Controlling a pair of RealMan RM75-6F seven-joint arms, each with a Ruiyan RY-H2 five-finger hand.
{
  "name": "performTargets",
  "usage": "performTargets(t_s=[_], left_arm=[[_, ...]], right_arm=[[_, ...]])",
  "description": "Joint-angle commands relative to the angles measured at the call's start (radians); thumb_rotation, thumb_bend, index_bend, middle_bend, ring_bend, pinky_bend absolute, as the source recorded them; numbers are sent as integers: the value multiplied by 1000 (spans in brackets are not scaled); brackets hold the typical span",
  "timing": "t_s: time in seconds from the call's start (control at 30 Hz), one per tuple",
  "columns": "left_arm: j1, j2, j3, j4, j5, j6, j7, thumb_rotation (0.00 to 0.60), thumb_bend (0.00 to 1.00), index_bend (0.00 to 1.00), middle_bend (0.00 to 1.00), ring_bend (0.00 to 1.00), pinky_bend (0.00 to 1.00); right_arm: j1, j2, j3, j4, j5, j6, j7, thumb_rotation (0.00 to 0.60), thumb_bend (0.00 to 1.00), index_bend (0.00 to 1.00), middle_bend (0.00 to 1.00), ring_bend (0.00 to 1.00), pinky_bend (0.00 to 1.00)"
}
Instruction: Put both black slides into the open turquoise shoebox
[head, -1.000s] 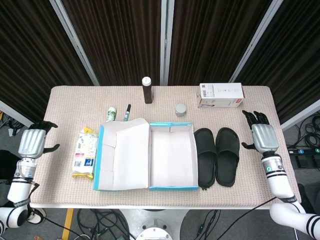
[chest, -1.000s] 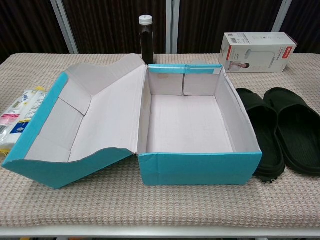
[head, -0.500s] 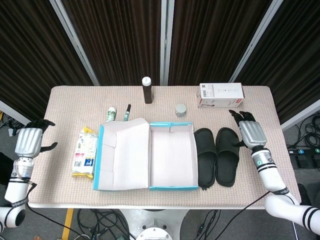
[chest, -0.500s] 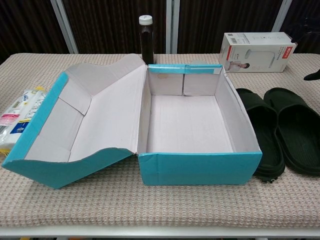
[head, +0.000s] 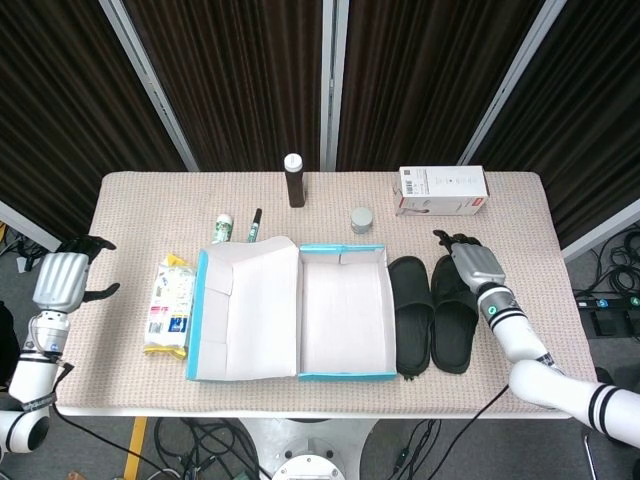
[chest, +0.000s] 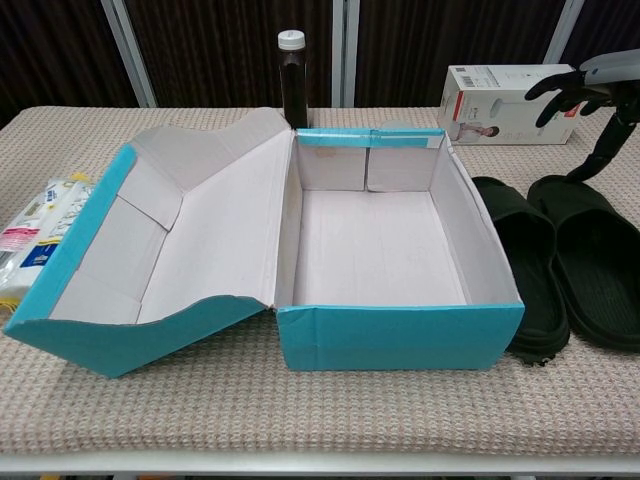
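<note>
2 black slides: 1 (head: 409, 314) beside the box, 1 (head: 455, 318) further right. 1 open turquoise shoebox (head: 345, 371). 1 dark bottle (head: 294, 181) with a white cap. 1 white carton (head: 441, 189). 1 small grey round tin (head: 361, 219). 1 pack of wipes (head: 170, 305). 1 small green-labelled tube (head: 223, 228). 1 pen (head: 254, 224). 2 hands: left hand (head: 62, 281), right hand (head: 473, 265).

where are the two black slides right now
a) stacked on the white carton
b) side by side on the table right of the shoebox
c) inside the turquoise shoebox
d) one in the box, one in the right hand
b: both black slides lie flat, side by side, on the table just right of the open turquoise shoebox, whose inside holds nothing. The right hand is over the far slide's top end with its fingers apart.
</note>
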Motion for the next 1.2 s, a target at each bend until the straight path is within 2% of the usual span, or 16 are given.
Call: performTargets(t_s=[0.03, 0.2, 0.47, 0.93, 1.2], left_arm=[[1, 0, 5, 5, 1, -7, -10, 600, 134, 342, 306, 219, 315], [3, 2, 9, 14, 4, -9, -33, 600, 134, 342, 306, 219, 315], [5, 7, 12, 18, 7, -6, -45, 600, 135, 342, 306, 219, 314], [1, -2, 17, 34, 6, -18, -49, 600, 135, 342, 306, 220, 314], [-1, -7, 18, 42, 4, -24, -47, 600, 134, 342, 306, 219, 314]], right_arm=[[54, 4, -35, 2, 70, -51, -28, 600, 26, 33, 159, 58, 82], [138, -7, -105, 30, 173, -112, -62, 600, 26, 5, 118, 36, 59], [217, -61, -178, 67, 234, -117, -66, 600, 26, 0, 101, 29, 50], [288, -123, -244, 145, 289, -141, -33, 600, 26, 0, 102, 29, 48], [300, -134, -258, 161, 274, -148, 2, 600, 26, 0, 165, 80, 43]])
